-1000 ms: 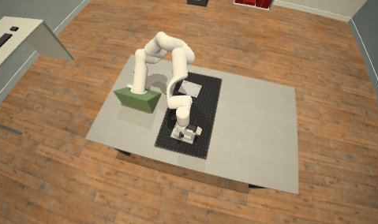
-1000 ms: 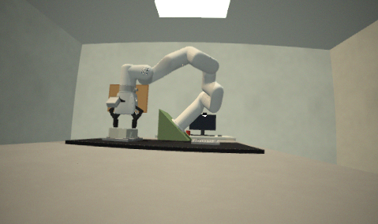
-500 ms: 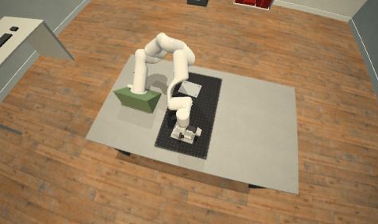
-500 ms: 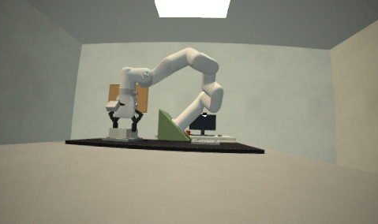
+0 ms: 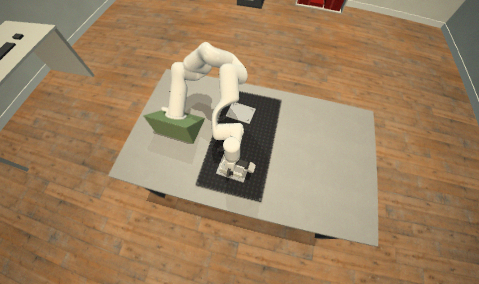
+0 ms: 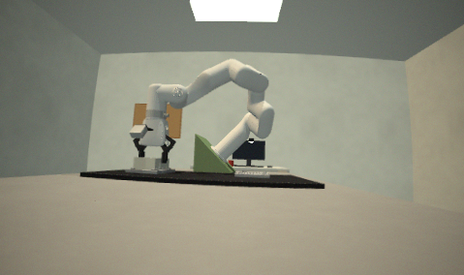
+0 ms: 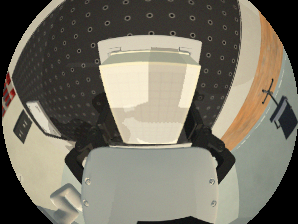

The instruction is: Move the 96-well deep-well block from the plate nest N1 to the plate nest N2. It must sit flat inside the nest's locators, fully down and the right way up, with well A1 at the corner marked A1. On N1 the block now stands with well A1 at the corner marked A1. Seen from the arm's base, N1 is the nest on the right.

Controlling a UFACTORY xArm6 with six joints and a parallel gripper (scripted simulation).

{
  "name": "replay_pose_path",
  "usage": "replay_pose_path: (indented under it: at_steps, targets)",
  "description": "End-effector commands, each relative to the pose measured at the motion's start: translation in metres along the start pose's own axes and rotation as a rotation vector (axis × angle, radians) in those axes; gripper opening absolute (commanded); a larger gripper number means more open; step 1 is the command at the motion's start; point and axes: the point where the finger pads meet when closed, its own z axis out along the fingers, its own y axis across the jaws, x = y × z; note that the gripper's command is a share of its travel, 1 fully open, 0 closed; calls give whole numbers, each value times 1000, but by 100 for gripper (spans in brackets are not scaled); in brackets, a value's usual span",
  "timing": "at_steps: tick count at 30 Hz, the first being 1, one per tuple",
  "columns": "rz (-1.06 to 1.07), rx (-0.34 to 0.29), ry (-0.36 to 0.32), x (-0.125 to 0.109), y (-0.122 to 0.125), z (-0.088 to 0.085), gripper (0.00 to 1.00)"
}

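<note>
Pale deep-well block (image 7: 149, 99) sits in nest N1 (image 5: 231, 178) near the bench's (image 5: 327, 165) front edge, fingers (image 6: 141, 149) spread wide either side, ungripped; N2 (image 5: 240, 112) stands vacant.

White arm, black mat, pale counter on a brown wood floor

The arm (image 5: 177, 87) is glossy white and rises from a dull green wedge-shaped base (image 5: 159, 120); the end effector (image 6: 152, 154) has a white body and black fingers (image 6: 140, 148). The mat (image 5: 265, 130) is black, patterned with a regular grid of small pale rings. The deep-well block (image 7: 149, 99) is cream-white with a faint fine grid across its top, and the empty nest (image 5: 241, 112) is light grey. The counter (image 5: 322, 150) is plain pale grey-beige. The floor (image 5: 62, 225) is orange-brown planks with visible grain, and the walls (image 6: 326, 97) are muted grey-green.
</note>
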Motion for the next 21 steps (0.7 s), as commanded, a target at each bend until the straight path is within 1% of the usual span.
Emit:
replay_pose_path:
  at_steps: [1, 21]
  targets:
    - [-1, -2, 3, 1, 0, 1, 100]
    - [-1, -2, 3, 1, 0, 13, 100]
